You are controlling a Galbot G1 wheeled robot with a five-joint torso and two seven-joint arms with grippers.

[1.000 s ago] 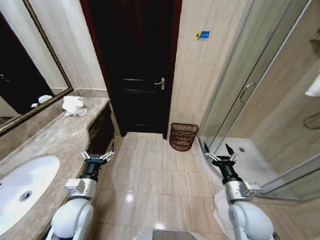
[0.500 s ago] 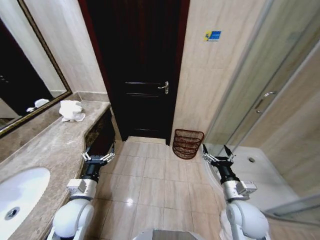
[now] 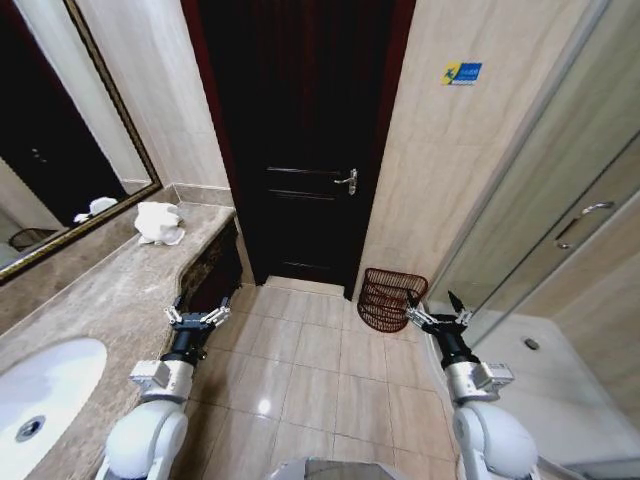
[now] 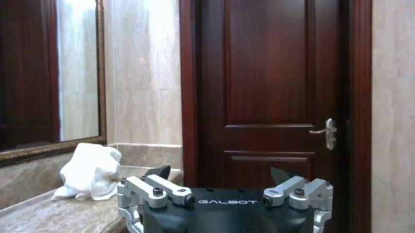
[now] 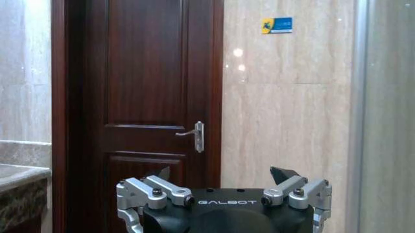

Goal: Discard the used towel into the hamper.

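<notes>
White and crumpled, the towel [image 3: 159, 223] lies on the marble counter [image 3: 100, 300] at its far end, beside the mirror [image 3: 60, 150]. I hold the left arm by the counter's front edge and the right near the shower, left gripper [image 3: 197, 318] and right gripper [image 3: 437, 318] each spread wide, nothing held. Across the floor from the counter, the wire hamper [image 3: 391, 298] stands by the wall right of the door [image 3: 300, 140]. My worry: reaching that far, the left arm may clip the counter's edge (or pinch only a loose fold).
</notes>
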